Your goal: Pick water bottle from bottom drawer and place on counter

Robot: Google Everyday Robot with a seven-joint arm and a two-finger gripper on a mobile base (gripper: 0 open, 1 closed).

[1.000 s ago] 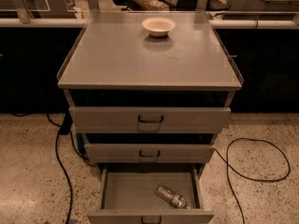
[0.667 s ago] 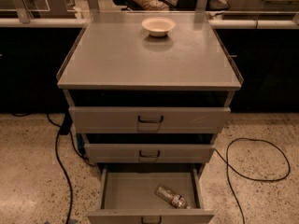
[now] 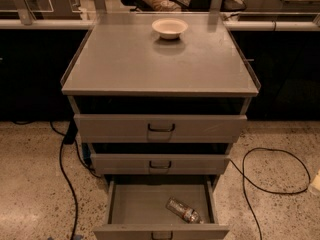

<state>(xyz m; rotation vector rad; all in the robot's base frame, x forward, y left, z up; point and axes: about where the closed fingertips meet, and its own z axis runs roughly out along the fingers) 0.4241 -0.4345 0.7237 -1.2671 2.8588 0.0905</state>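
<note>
The water bottle (image 3: 184, 210), small, clear and crinkled, lies on its side in the front right of the bottom drawer (image 3: 140, 206), which is pulled open. The counter (image 3: 150, 64) is the flat grey top of the cabinet, with a low lip along its sides and back. My gripper just shows at the right edge of the camera view.
A white bowl (image 3: 170, 27) sits at the back middle of the counter. Two wider grey drawers (image 3: 160, 128) above the bottom one are shut. Black cables (image 3: 67, 169) run on the speckled floor at left and right (image 3: 270, 184) of the cabinet.
</note>
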